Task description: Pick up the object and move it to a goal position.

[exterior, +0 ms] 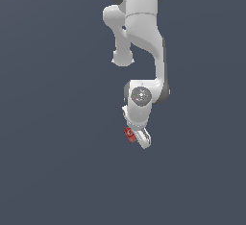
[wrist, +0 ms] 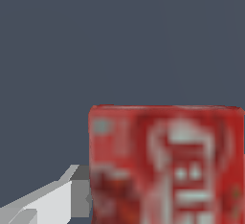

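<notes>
The object, a small flat red box [exterior: 129,134] with white markings, sits at the tip of my white gripper [exterior: 138,138], on the side toward the exterior view's left. In the wrist view the red box [wrist: 165,165] looms large and close. One grey fingertip [wrist: 80,196] presses against its side. The other finger is hidden behind the box or out of frame. The gripper looks shut on the box.
The white arm [exterior: 139,36] comes down from the top of the exterior view. A plain dark grey-blue surface [exterior: 48,123] surrounds the gripper on all sides. No other objects show.
</notes>
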Available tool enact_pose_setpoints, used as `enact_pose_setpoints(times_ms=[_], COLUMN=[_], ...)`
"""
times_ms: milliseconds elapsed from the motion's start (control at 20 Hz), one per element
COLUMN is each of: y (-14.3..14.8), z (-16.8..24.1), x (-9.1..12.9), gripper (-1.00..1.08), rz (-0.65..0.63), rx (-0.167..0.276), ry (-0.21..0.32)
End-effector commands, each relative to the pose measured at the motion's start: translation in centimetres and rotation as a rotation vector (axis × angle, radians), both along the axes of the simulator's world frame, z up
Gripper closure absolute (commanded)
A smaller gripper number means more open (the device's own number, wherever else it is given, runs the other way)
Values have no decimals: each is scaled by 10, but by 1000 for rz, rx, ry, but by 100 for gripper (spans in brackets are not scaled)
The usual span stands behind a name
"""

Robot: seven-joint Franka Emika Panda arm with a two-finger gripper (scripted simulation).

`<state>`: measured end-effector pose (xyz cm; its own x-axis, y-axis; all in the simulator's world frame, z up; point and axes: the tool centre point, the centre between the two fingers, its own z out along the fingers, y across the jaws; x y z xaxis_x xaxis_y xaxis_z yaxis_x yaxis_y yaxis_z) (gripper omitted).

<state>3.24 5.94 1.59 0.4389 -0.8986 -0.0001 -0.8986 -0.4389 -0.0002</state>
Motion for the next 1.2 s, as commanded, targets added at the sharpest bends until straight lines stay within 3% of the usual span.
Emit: enact_pose_setpoints(times_ms=[0, 550, 1150], y=[-1, -28, -104], z=[0, 13, 47], x=[-1, -26, -94], gripper=[108, 108, 108], rz=[0, 0, 0], rx=[0, 0, 1], ry=[0, 0, 0])
